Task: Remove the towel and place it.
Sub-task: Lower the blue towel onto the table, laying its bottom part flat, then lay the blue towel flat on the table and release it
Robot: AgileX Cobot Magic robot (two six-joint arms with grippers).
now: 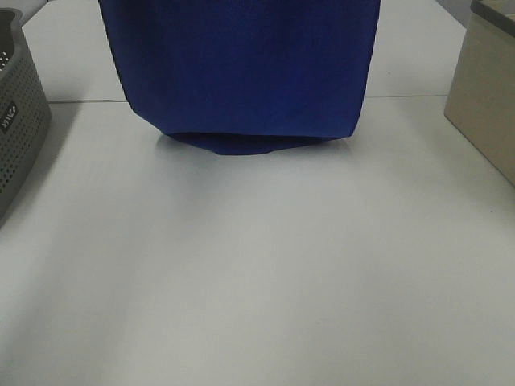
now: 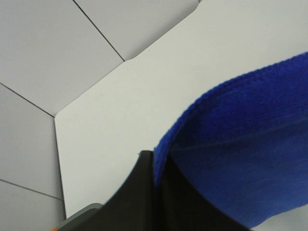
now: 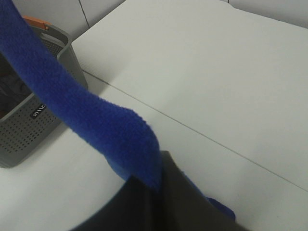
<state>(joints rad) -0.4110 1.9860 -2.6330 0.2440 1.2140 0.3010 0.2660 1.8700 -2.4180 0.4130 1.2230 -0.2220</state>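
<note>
The towel (image 1: 241,68), a wide deep-blue fuzzy cloth, hangs as a sheet from above the top of the exterior high view. Its lower fold rests on the white table (image 1: 257,281) at the middle back. Neither gripper shows in that view. In the left wrist view my left gripper (image 2: 155,168) is shut, and its dark fingers pinch the towel's (image 2: 240,159) upper edge. In the right wrist view my right gripper (image 3: 158,190) is shut on the towel's (image 3: 86,115) edge at the other side, which stretches away from it as a band.
A grey perforated basket (image 1: 16,112) stands at the table's left edge, and it shows again as the basket (image 3: 29,120) with dark cloth inside. A beige box (image 1: 483,88) stands at the right edge. A seam runs across the table behind the towel.
</note>
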